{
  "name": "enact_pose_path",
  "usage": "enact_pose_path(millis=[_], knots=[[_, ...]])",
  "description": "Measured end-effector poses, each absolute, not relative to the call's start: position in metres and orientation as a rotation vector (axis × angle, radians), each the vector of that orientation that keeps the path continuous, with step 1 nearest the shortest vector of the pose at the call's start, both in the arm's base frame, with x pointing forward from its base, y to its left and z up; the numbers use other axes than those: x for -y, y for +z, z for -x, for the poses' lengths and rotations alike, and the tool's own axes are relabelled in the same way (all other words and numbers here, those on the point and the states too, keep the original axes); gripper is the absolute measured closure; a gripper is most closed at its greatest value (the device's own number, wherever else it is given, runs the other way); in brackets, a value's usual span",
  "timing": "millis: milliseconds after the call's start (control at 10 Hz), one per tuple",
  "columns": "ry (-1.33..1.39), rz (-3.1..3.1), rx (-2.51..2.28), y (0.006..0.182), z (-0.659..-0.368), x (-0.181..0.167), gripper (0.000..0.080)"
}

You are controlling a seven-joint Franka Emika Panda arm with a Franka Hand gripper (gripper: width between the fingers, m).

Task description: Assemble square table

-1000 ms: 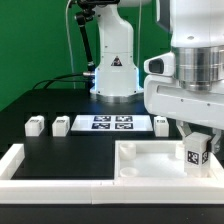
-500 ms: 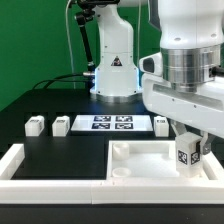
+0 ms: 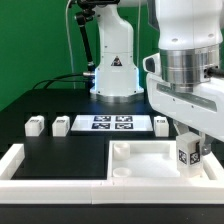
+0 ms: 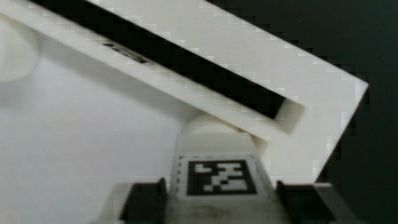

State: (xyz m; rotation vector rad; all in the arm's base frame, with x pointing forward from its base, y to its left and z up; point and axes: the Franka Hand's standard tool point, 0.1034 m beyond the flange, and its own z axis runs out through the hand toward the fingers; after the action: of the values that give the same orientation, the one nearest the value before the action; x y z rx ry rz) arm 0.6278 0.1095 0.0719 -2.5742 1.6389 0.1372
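The white square tabletop lies at the front of the table, on the exterior view's right, with its raised rim and corner sockets facing up. My gripper is shut on a white tagged leg and holds it upright over the tabletop's right corner. In the wrist view the leg sits between my two dark fingers, above the tabletop's rim. Three more white legs lie further back: one, another, and a third.
The marker board lies flat behind the tabletop. A long white low wall frames the front and left of the workspace. The robot base stands at the back.
The gripper with the leg has shifted slightly to the exterior view's left toward the tabletop corner since a second ago; little moved in the last half second.
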Motion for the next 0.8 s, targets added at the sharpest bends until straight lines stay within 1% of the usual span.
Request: enact_pose_path(millis=[100, 300, 500, 600, 800], knots=[[0.136, 2.535, -1.701, 0.072, -0.628, -0.111, 0.0509], [0.118, 2.209, -2.113, 0.069, -0.626, -0.13, 0.0509], [0.073, 1.873, -2.382, 0.069, -0.633, -0.137, 0.0509], [0.023, 1.687, -2.483, 0.07, -0.636, -0.142, 0.0509], [0.018, 1.734, -2.449, 0.069, -0.635, -0.143, 0.0508]])
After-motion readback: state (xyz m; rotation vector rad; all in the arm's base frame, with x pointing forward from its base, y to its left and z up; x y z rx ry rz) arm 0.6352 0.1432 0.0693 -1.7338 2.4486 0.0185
